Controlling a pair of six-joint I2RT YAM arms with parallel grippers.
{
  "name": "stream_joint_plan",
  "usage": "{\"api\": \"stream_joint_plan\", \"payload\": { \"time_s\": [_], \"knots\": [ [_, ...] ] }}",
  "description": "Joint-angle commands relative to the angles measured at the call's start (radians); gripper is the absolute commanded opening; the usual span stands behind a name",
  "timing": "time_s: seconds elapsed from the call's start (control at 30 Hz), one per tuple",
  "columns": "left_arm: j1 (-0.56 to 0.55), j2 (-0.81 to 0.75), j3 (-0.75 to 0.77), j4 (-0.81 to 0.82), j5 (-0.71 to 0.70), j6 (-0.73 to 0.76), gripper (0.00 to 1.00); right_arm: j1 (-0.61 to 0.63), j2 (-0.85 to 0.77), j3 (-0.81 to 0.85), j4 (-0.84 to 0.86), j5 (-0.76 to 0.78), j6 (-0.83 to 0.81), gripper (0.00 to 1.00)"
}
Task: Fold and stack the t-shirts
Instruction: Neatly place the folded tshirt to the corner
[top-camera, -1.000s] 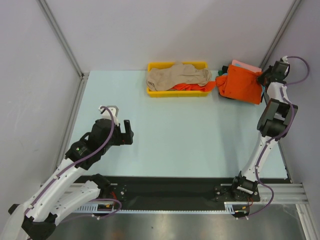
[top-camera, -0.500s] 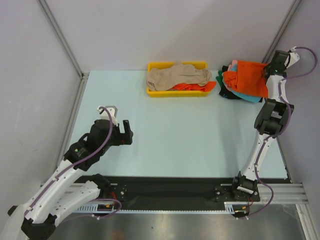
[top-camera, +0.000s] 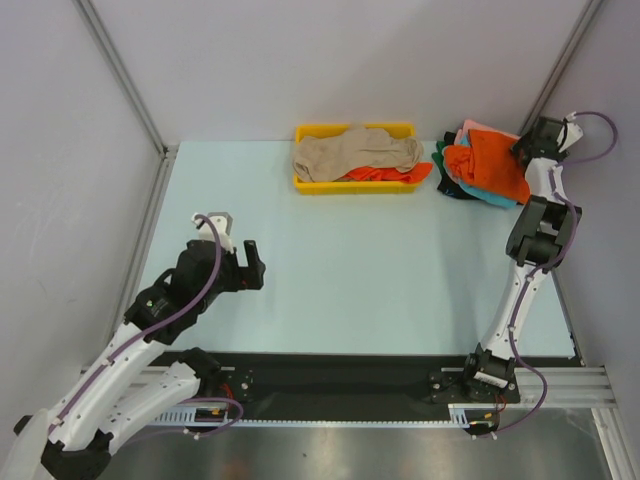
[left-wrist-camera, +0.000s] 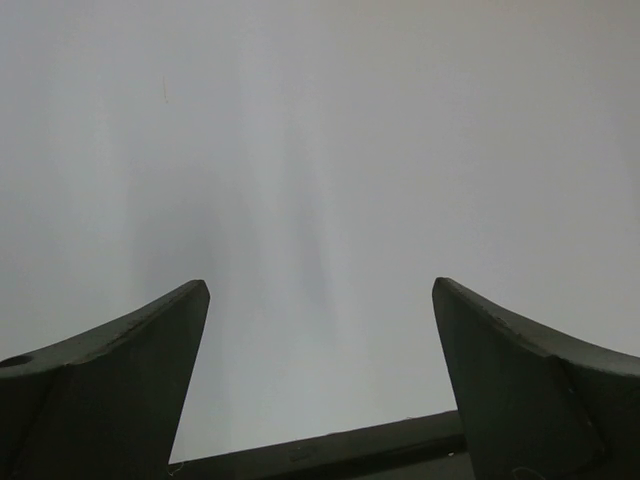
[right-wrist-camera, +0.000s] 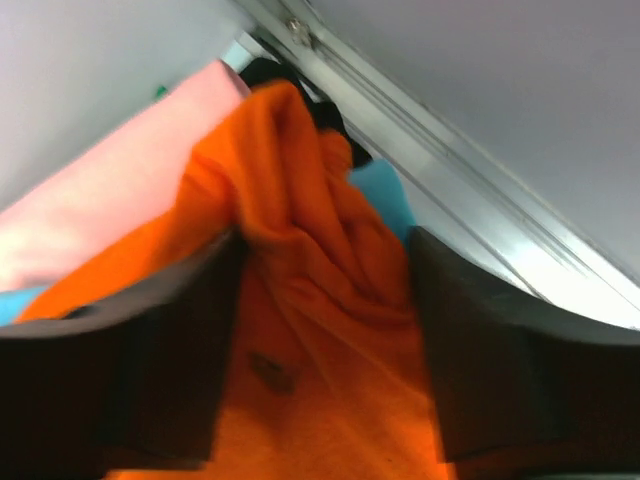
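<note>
The bright orange t-shirt lies bunched on top of a pile at the table's far right corner, over pink, teal and dark green t-shirts. My right gripper is at the pile's right edge. In the right wrist view it is open, its fingers spread either side of the orange t-shirt lying between them, with pink cloth beyond. A beige t-shirt lies in the yellow tray over more orange cloth. My left gripper hangs open and empty at the left, seen also in its wrist view.
The grey side wall and its metal frame post stand right behind the pile and my right arm. The pale blue table top stretches between the two arms. A black rail runs along the near edge.
My right gripper shifted the orange t-shirt a little sideways over the pile, then lowered slightly and opened, letting it go on top. The left arm has barely moved.
</note>
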Motion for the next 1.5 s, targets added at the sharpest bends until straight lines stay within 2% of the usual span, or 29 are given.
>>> {"api": "stream_joint_plan", "payload": {
  "time_s": [0.0, 0.17, 0.37, 0.53, 0.73, 0.93, 1.07, 1.3, 1.47],
  "knots": [
    [0.005, -0.01, -0.002, 0.022, -0.002, 0.019, 1.0, -0.009, -0.077, -0.034, 0.021, -0.015, 0.02, 0.75],
    [0.005, -0.018, -0.003, 0.025, 0.005, 0.022, 1.0, -0.012, -0.189, -0.097, 0.029, 0.031, 0.02, 0.87],
    [0.005, -0.021, -0.003, 0.03, 0.016, 0.025, 1.0, 0.011, -0.328, -0.142, 0.009, 0.063, 0.001, 0.91],
    [0.005, -0.028, -0.003, 0.03, 0.021, 0.027, 1.0, 0.094, -0.387, -0.149, -0.049, 0.036, -0.05, 0.92],
    [0.005, -0.039, -0.003, 0.033, 0.021, 0.028, 1.0, 0.238, -0.379, -0.119, -0.167, -0.004, -0.145, 0.92],
    [0.005, -0.054, -0.005, 0.034, 0.024, 0.027, 1.0, 0.321, -0.324, -0.071, -0.257, -0.021, -0.228, 0.91],
    [0.005, -0.059, -0.005, 0.034, 0.021, 0.027, 1.0, 0.388, -0.27, -0.018, -0.34, 0.044, -0.292, 0.92],
    [0.005, -0.058, -0.005, 0.033, 0.022, 0.027, 1.0, 0.408, -0.269, -0.008, -0.449, 0.189, -0.351, 0.92],
    [0.005, -0.051, -0.007, 0.034, 0.021, 0.025, 1.0, 0.425, -0.246, 0.033, -0.503, 0.31, -0.398, 0.97]
  ]
}}
